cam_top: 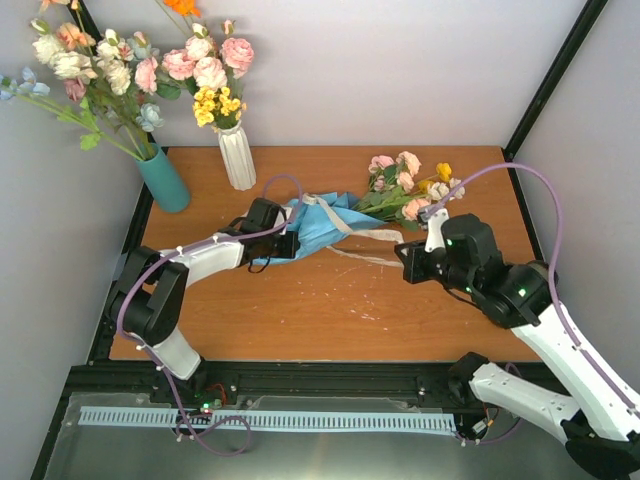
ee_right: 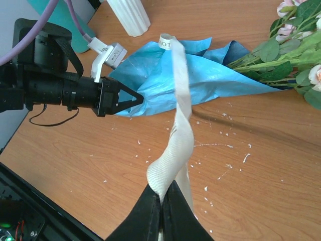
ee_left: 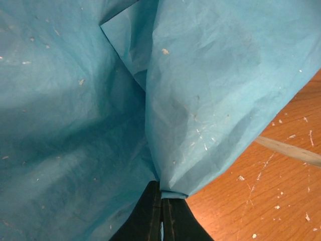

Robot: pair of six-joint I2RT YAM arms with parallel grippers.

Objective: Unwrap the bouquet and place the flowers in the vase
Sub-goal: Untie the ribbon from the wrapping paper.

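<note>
The bouquet lies on its side mid-table, its crinkled blue paper [cam_top: 325, 225] pointing left and the pink, cream and yellow flowers [cam_top: 410, 188] to the right. My left gripper [cam_top: 288, 245] is shut on the paper's left edge. In the left wrist view the paper [ee_left: 210, 90] fills the frame, pinched at the left gripper [ee_left: 161, 188]. My right gripper [ee_right: 163, 193] is shut on the beige ribbon [ee_right: 179, 125], which twists up from the jaws to the paper [ee_right: 200, 80]. The ribbon [cam_top: 360, 232] trails toward the right gripper [cam_top: 402, 258]. The vase is at the back left.
A teal vase [cam_top: 165, 182] and a white ribbed vase [cam_top: 238, 155] with larger bunches stand at the back left. Black frame posts rise at the back corners. White flecks litter the wooden table [cam_top: 330, 310]. Green leafy stems [ee_right: 281, 55] lie at the right wrist view's upper right.
</note>
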